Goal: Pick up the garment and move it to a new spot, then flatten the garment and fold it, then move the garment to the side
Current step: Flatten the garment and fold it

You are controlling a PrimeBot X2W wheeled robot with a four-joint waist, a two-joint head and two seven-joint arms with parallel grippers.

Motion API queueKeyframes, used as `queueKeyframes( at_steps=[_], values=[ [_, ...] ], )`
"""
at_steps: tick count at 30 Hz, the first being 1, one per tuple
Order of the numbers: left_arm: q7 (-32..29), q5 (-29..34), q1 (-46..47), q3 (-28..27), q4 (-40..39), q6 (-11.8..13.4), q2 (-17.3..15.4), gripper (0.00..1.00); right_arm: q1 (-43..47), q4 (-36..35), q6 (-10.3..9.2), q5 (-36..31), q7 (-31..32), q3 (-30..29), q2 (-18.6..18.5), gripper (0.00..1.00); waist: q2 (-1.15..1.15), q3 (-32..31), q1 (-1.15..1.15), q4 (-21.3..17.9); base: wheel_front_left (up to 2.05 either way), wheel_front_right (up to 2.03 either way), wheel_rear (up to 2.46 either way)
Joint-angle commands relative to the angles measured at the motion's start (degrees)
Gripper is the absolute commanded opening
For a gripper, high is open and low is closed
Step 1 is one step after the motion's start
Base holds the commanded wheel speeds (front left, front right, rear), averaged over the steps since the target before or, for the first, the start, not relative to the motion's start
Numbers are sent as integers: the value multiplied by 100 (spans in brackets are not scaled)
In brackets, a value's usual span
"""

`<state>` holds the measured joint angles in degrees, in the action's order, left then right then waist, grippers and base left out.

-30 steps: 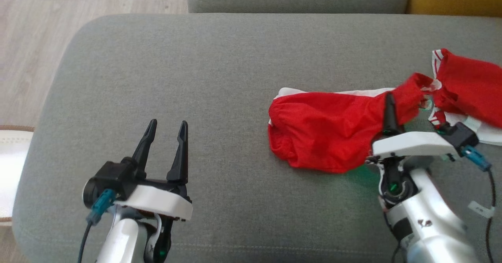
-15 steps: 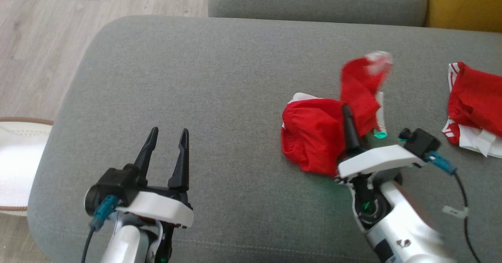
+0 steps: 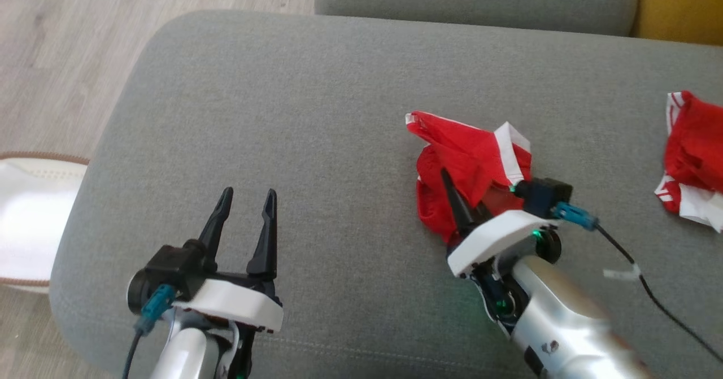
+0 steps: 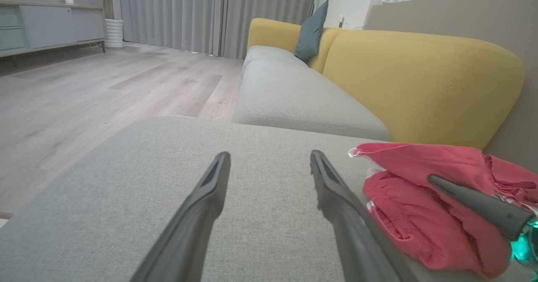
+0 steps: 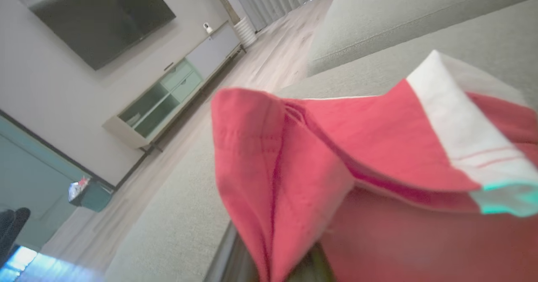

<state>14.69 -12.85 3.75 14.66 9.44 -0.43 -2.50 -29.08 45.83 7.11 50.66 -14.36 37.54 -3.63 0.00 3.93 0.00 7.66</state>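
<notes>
Garment red with white trim, bunched on grey sofa

At the frame's lower left my left pincer is showing two long black fingers, a white plastic plate, a black camera block and a teal plug trailing dark cable. Right of centre, my right pincer is matching it, glowing green beside a silver forearm.
</notes>
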Motion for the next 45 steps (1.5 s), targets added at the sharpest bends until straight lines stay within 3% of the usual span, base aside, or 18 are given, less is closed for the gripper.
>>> queueKeyframes(
  at_steps=[1,5,6,9,23,28,38,45],
  values=[
    [30,-49,246,-141,-196,17,-38,100,-201,-104,37,-84,-63,131,75,0,0,34,0,32,0,0,0],
    [30,-79,278,-119,-169,20,-38,100,-280,126,37,-142,-63,404,75,0,0,86,0,103,0,0,0],
    [30,-85,285,-114,-162,22,-38,100,-290,159,37,-146,-63,460,75,7,0,94,0,117,0,0,0],
    [30,-99,303,-118,-149,30,-38,100,-290,253,37,-191,-63,593,75,100,0,107,0,144,0,0,0],
    [30,-79,349,-233,-138,47,-38,100,-278,370,37,27,189,1209,75,100,0,26,0,-93,0,0,0],
    [30,-55,342,-290,-154,39,-38,100,-416,493,37,-200,227,1244,75,100,0,-43,0,-207,0,0,0],
    [30,-30,306,-376,-220,46,-38,100,-459,830,37,-980,322,767,75,100,0,-211,0,-467,0,0,0],
    [30,-9,242,-434,-264,57,-38,100,-149,420,37,-1462,336,135,75,100,0,-311,0,-603,0,0,0]
  ],
)
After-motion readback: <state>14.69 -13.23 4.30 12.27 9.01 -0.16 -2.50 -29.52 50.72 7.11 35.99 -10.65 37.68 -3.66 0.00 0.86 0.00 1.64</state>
